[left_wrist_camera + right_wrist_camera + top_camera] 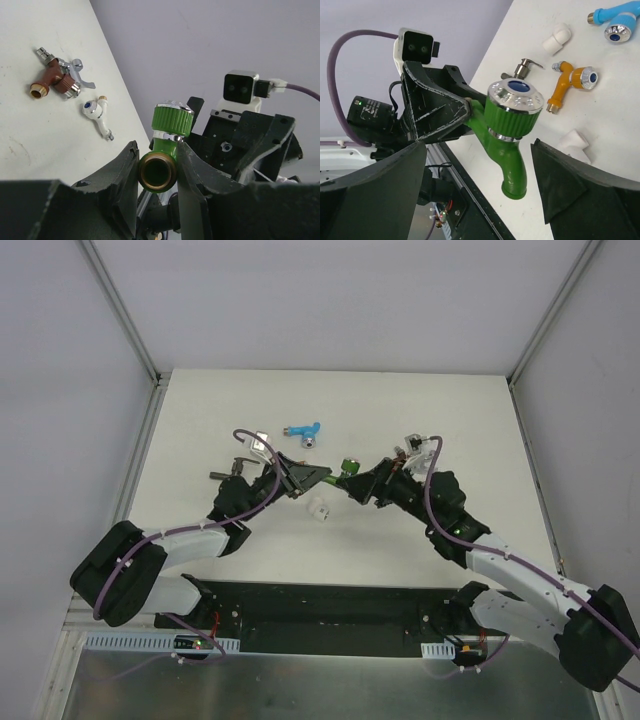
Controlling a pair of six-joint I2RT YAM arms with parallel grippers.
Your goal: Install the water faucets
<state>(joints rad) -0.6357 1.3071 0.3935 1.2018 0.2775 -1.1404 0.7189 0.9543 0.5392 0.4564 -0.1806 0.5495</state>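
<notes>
My left gripper (308, 478) is shut on the brass-threaded inlet of the green faucet (172, 123) and holds it above the table. In the right wrist view the green faucet (512, 130) hangs between my right gripper's (480, 150) wide-open fingers (370, 195), untouched. My right gripper (354, 486) faces the left one. The blue faucet (303, 430) lies behind them. The orange faucet (570, 82) and a dark grey faucet (525, 67) lie near the left arm. The reddish-brown (50, 82), silver (76, 69) and white (98, 114) faucets lie together on the table.
Two small white pipe fittings (556, 39) (575, 145) lie on the table; one shows in the top view (319, 508) just in front of the grippers. A black rail (330, 615) runs along the near table edge. Grey walls enclose the table.
</notes>
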